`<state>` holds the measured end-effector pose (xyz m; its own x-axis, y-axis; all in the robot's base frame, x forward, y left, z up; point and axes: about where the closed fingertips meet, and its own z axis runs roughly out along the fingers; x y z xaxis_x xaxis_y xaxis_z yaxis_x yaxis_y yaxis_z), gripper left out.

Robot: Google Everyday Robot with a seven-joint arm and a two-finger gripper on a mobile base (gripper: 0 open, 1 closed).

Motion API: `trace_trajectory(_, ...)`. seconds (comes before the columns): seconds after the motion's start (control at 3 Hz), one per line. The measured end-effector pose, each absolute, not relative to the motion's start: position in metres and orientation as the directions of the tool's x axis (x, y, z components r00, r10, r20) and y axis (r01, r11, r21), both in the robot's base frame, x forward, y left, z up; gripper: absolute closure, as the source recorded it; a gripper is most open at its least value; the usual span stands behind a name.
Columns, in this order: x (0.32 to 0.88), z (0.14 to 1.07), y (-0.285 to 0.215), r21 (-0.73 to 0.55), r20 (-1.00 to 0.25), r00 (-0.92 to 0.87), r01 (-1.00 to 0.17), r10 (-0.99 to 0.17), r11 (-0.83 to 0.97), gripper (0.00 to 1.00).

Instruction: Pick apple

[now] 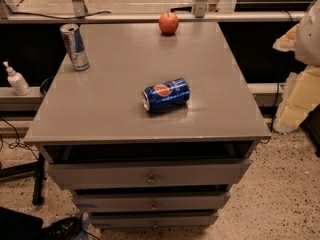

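Observation:
The apple [169, 22] is small, round and red-orange. It stands at the far edge of the grey cabinet top [115, 109], a little right of centre. My gripper [292, 101] shows as cream-coloured parts at the right edge of the view, off the cabinet's right side and well away from the apple. Nothing shows in it.
A blue soda can [166, 94] lies on its side in the middle of the top. A slim silver-and-blue can [75, 47] stands upright near the left edge, about halfway back. The cabinet has several drawers [150, 174] below. A white pump bottle [16, 79] stands on a ledge at left. A metal rail [150, 17] runs behind the apple.

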<state>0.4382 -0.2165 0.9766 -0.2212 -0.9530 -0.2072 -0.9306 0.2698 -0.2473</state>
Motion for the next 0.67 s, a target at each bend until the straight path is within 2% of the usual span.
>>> trace_trajectory(0.33,0.439,0.977,-0.216,-0.25,-0.209,-0.22,-0.93,-0.953,0.27,0.0)
trace_trajectory(0.67,0.469,0.964,-0.202,-0.258,-0.246,-0.205,-0.928,-0.947,0.268,0.0)
